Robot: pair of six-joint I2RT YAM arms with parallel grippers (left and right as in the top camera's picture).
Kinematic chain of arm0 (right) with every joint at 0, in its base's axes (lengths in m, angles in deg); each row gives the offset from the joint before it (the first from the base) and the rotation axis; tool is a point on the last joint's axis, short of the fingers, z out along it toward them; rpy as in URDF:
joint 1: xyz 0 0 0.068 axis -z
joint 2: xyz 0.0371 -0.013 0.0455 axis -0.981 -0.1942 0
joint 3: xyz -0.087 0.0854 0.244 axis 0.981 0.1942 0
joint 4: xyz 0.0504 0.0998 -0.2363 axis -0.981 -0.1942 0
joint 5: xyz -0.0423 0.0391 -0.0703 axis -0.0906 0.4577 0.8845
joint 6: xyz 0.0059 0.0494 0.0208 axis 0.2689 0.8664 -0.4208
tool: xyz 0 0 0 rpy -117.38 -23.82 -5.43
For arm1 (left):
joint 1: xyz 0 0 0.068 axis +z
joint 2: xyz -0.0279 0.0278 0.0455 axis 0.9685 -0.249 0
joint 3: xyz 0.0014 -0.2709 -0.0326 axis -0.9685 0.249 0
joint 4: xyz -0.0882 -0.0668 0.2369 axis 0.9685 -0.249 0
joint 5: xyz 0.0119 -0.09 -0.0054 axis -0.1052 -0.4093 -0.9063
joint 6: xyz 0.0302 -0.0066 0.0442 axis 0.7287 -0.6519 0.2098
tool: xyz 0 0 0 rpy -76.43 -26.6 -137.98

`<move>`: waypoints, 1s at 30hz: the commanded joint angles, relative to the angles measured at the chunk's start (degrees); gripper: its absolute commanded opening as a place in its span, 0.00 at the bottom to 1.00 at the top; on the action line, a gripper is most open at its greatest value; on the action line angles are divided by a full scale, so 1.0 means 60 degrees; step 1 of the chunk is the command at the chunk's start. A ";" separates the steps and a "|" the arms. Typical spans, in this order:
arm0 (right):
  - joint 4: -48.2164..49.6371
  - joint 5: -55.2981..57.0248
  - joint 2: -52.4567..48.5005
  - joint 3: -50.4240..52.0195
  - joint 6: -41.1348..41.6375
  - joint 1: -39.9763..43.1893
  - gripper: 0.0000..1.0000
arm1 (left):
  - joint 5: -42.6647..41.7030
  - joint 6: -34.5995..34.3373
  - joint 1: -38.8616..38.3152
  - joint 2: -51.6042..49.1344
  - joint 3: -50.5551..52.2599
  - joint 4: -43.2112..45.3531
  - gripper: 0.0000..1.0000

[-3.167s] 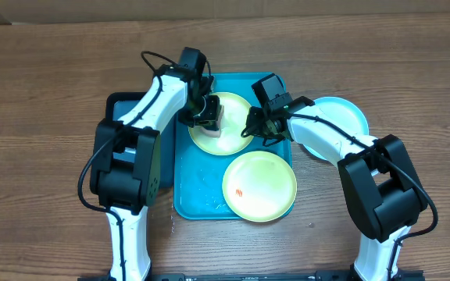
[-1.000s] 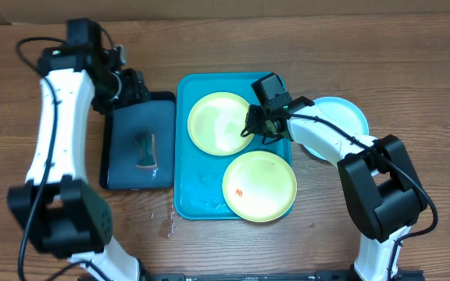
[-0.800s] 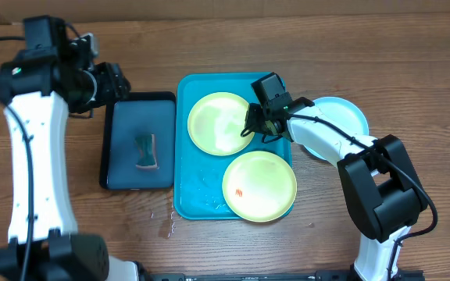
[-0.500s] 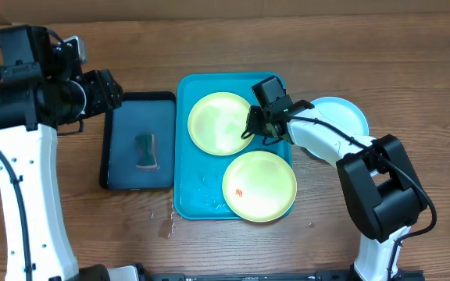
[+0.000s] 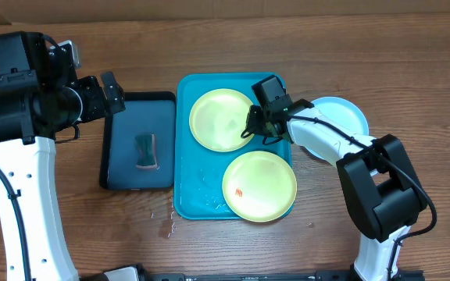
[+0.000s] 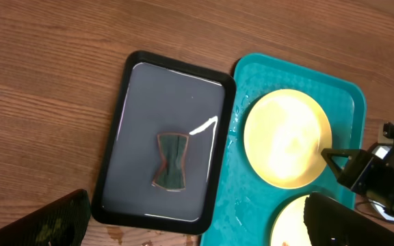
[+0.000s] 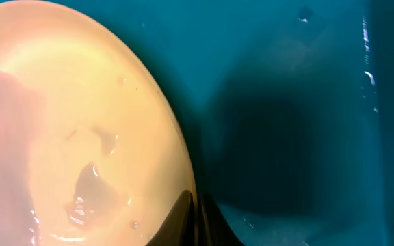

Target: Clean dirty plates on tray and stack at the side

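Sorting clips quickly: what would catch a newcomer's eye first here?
The bright turquoise tray mid-table holds two yellow-green plates. The right gripper is closed on the rim of the upper plate, while the lower plate shows an orange-red smear. The left gripper hangs open, raised beside the dark navy tray with its sponge.

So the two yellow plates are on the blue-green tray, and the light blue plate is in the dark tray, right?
Not quite. The light blue plate isn't in the dark tray. It lies on the table on the other side of the turquoise tray. The overhead view shows that. The upper yellow plate and lower yellow plate are on the turquoise tray.
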 commanded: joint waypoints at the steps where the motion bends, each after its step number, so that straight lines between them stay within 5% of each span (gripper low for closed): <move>1: -0.0688 -0.0004 -0.0149 -0.1002 -0.0011 0.0153 0.04 | 0.0131 -0.0098 0.0004 0.0124 -0.0229 0.0011 1.00; 11: -0.3056 0.0025 -0.0149 -0.4266 -0.0317 0.0098 0.04 | 0.0131 -0.0098 0.0004 0.0124 -0.0229 0.0011 1.00; 30: -0.1049 0.1705 -0.0951 -0.4473 0.0189 -0.2616 0.04 | 0.0131 -0.0098 0.0004 0.0124 -0.0229 0.0011 1.00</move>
